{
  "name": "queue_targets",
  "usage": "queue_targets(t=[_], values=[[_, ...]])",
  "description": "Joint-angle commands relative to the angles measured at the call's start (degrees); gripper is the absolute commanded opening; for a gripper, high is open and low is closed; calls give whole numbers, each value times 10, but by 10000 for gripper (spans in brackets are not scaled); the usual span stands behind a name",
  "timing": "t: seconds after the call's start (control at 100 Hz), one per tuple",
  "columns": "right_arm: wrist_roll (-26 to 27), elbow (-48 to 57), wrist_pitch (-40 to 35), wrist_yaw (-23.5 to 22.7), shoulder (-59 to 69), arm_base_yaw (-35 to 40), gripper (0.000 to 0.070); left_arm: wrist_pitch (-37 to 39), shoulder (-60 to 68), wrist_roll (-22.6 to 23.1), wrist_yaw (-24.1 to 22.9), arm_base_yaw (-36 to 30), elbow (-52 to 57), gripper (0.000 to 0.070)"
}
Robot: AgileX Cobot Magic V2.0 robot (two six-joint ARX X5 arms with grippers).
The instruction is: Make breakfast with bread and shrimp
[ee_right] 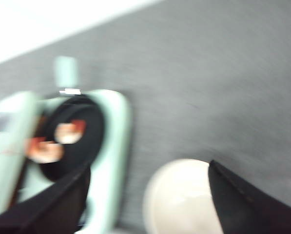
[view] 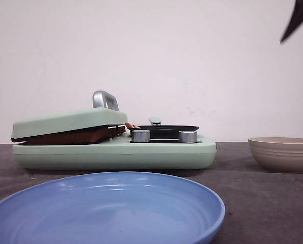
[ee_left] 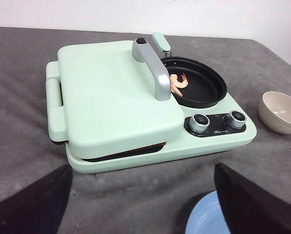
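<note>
Pink-orange shrimp [ee_left: 178, 83] lie in the small black pan [ee_left: 199, 85] of the mint-green cooker [ee_left: 135, 146]. In the blurred right wrist view the shrimp [ee_right: 57, 141] show in the same pan. The bread is hidden. The cooker's lid [view: 70, 122] rests nearly shut, and a brown strip [view: 70, 136] shows in the gap. I cannot tell what the strip is. My left gripper [ee_left: 143, 197] hangs open and empty above the cloth in front of the cooker. My right gripper [ee_right: 147, 195] is open and empty, high above the beige bowl [ee_right: 184, 200]. Its dark fingers [view: 297, 20] show at the front view's top right.
A blue plate [view: 207, 203] lies nearest the front, before the cooker. The beige bowl [view: 282, 152] stands to the cooker's right. Two silver knobs [view: 140, 135] sit on the cooker's front by the pan. A silver handle [ee_left: 155, 73] rises from the lid. Grey cloth covers the table.
</note>
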Motion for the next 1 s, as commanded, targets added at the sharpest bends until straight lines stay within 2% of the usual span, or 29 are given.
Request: queue_targets(t=[0.0, 0.12, 0.19, 0.53, 0.58, 0.63, 0.75, 0.76, 0.91, 0.99], values=[[-2, 7, 4, -3, -22, 17, 318, 7, 2, -1, 1, 0, 2, 511], [-23, 7, 3, -3, -68, 55, 90, 7, 2, -2, 1, 0, 2, 511], [-40, 7, 3, -2, -93, 80, 9, 7, 2, -3, 1, 0, 2, 510], [-135, -1, -13, 10, -179, 217, 4, 7, 2, -6, 1, 0, 2, 496], [-152, -7, -16, 18, -188, 239, 4, 7, 2, -6, 2, 0, 2, 445], [-166, -16, -17, 34, -199, 260, 4, 7, 1, -6, 2, 0, 2, 353], [-177, -64, 12, 66, -233, 304, 4, 7, 1, -5, 2, 0, 2, 12], [-177, -69, 15, 68, -236, 307, 4, 7, 1, -5, 2, 0, 2, 0], [-176, -179, 91, 84, -298, 340, 4, 14, -9, -7, 1, 0, -3, 0], [-165, -250, 140, 98, -334, 351, 4, 55, -38, -37, 1, 0, -30, 0]])
